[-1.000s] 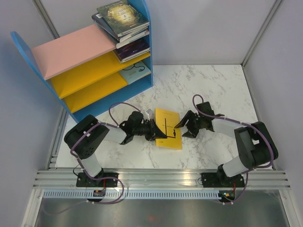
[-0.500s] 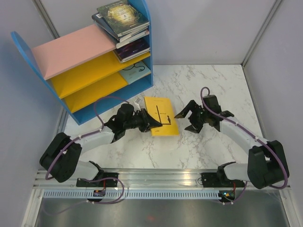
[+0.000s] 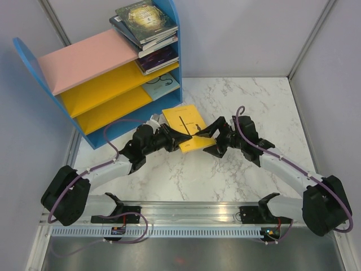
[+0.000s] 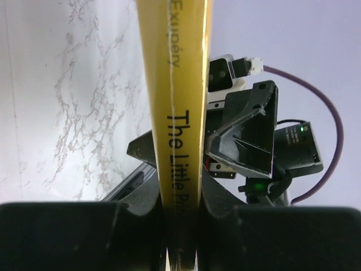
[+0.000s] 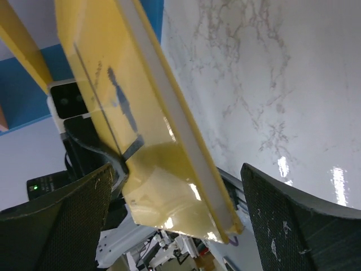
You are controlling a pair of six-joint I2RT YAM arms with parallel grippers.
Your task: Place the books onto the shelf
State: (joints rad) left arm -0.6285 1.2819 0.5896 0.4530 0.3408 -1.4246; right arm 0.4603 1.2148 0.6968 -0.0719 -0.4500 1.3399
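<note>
The small bookcase with blue rounded sides, a pink top board and yellow lower boards (image 3: 84, 62) stands far left, with a stack of dark books (image 3: 145, 21) at its right end. Just beside it, the left gripper (image 3: 177, 141) pinches the thin yellow book (image 3: 183, 119) by its spine. The right gripper (image 3: 206, 142) gapes wide around the book's opposite edge.

book (image 3: 186, 129): yellow | table (image 3: 254, 101): white marble | shelf (image 3: 84, 59): blue, pink, yellow

Left arm (image 3: 104, 168) and right arm (image 3: 287, 169) extended forward and angled inward; left hand (image 3: 178, 142) clamped on the yellow book (image 3: 181, 119), right hand (image 3: 212, 141) opposite, fingers (image 5: 56, 220) spread wide around its corner
</note>
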